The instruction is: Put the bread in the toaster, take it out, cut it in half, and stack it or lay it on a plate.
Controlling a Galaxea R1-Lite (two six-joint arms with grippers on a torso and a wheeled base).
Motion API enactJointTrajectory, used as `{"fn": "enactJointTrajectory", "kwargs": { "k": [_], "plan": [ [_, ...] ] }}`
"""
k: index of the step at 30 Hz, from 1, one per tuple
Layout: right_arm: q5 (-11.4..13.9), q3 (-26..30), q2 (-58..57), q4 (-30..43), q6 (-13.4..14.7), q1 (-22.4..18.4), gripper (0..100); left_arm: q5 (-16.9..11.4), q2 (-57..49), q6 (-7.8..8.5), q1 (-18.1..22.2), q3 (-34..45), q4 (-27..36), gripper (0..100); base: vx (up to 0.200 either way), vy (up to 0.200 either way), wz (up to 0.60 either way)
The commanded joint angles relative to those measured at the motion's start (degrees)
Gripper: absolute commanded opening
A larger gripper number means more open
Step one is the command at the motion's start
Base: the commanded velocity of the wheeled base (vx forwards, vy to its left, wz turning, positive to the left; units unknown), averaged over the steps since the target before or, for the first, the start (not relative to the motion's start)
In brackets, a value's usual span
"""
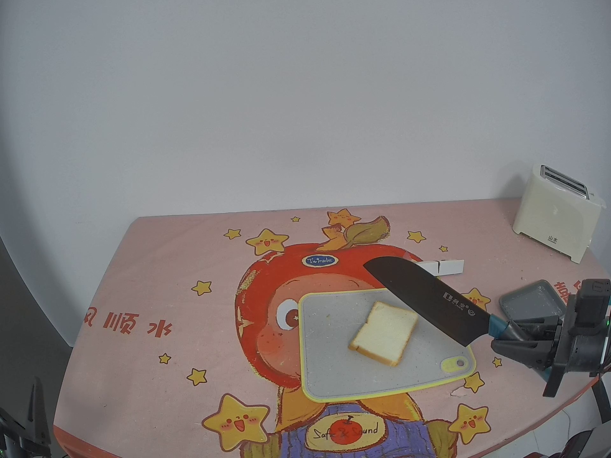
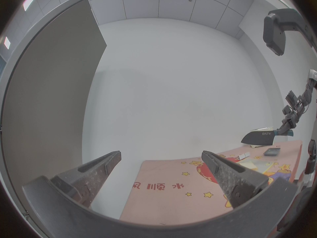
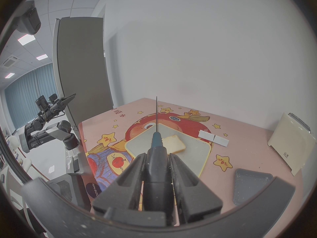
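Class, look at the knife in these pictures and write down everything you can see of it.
The knife has a broad, dark blade with small white print and a teal handle. The right tool is shut on the handle, and nothing else touches the knife. It hangs in the air above the table, spine up and edge down. The tip points leftward and away from the robot, over the right end of the cutting board, close to the bread slice.

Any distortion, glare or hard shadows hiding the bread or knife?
Head view: slight curving at edges, soft even light, bread and knife unobscured. Both wrist views: strong fisheye bending, dark corners; right wrist view shows the knife edge-on, a thin line.
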Motion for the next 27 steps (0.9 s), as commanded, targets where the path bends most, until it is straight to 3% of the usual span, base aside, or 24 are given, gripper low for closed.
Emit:
{"fn": "enactJointTrajectory", "kwargs": {
  "k": [1, 3, 5, 7, 9, 10, 11, 14, 15, 17, 19, 22, 23, 25, 27],
  "plan": [
    [-0.01, -0.11, 0.36, 0.03, -0.04, -0.14, 0, -7.23, 4.43, 1.58, 0.08, -7.04, 1.35, 100, 0.0, 0.0, 0.0],
    [-0.1, -0.11, 0.45, 0.21, -0.13, -0.14, 0, -10.83, 14.72, 2.37, 0.35, -14.6, -0.59, 100, 0.0, 0.0, 0.0],
    [-0.01, -0.11, 0.36, 0.21, -0.13, -0.14, 0, -11.71, 20.43, 2.46, 0.43, -18.81, -3.14, 100, 0.0, 0.0, 0.0],
    [-0.01, -0.03, 0.18, 0.47, -0.22, -0.14, 0, -14.0, 32.47, 2.81, 0.35, -26.73, -10.78, 100, 0.0, 0.0, 0.0],
    [-0.01, -0.03, 0.09, 0.56, -0.22, -0.14, 0, -18.74, 43.19, 3.78, 0.26, -32.44, -18.25, 100, 0.0, 0.0, 0.0],
    [-0.01, -0.03, 0.09, 0.56, -0.22, -0.14, 0, -18.74, 43.19, 3.78, 0.26, -32.44, -18.25, 100, 0.0, 0.0, 0.0],
    [-0.01, -0.03, 0.27, 0.56, -0.22, -0.32, 0, -23.93, 50.49, 6.68, 0.17, -35.16, -22.3, 100, 0.0, 0.0, 0.0],
    [-0.01, -0.03, 0.62, 0.56, -0.22, -0.58, 0, -29.38, 57.17, 11.77, 0.08, -35.25, -22.82, 100, 0.0, 0.0, 0.0],
    [-0.01, 0.06, 0.89, 0.56, -0.22, -0.58, 0, -30.96, 59.72, 12.65, 0.08, -34.99, -22.82, 100, 0.0, 0.0, 0.0],
    [-0.1, 0.24, 1.41, 0.56, -0.22, -0.58, 0, -32.37, 63.76, 12.74, 0.08, -35.43, -23.09, 100, 0.0, 0.0, 0.0],
    [-0.1, 0.24, 1.59, 0.56, -0.22, -0.58, 0, -32.98, 67.28, 12.39, -0.45, -36.66, -23.53, 100, 0.0, 0.0, 0.0],
    [-0.01, 0.33, 1.68, 0.56, -0.22, -0.58, 0, -32.45, 71.76, 10.63, -4.05, -38.15, -26.16, 100, 0.0, 0.0, 0.0],
    [-0.1, 0.33, 2.38, 0.56, -0.22, -0.58, 0, -29.38, 78.35, 6.15, -13.1, -39.91, -34.34, 100, 0.0, 0.0, 0.0],
    [-0.1, 0.41, 2.82, 0.56, -0.22, -0.67, 0, -22.43, 83.45, 3.25, -21.01, -41.05, -41.9, 100, 0.0, 0.0, 0.0],
    [-0.28, 0.68, 2.82, 0.65, -0.13, -0.67, 0, -15.23, 88.11, 0.08, -26.37, -40.79, -47.26, 100, 0.0, 0.0, 0.0]
  ]
}}
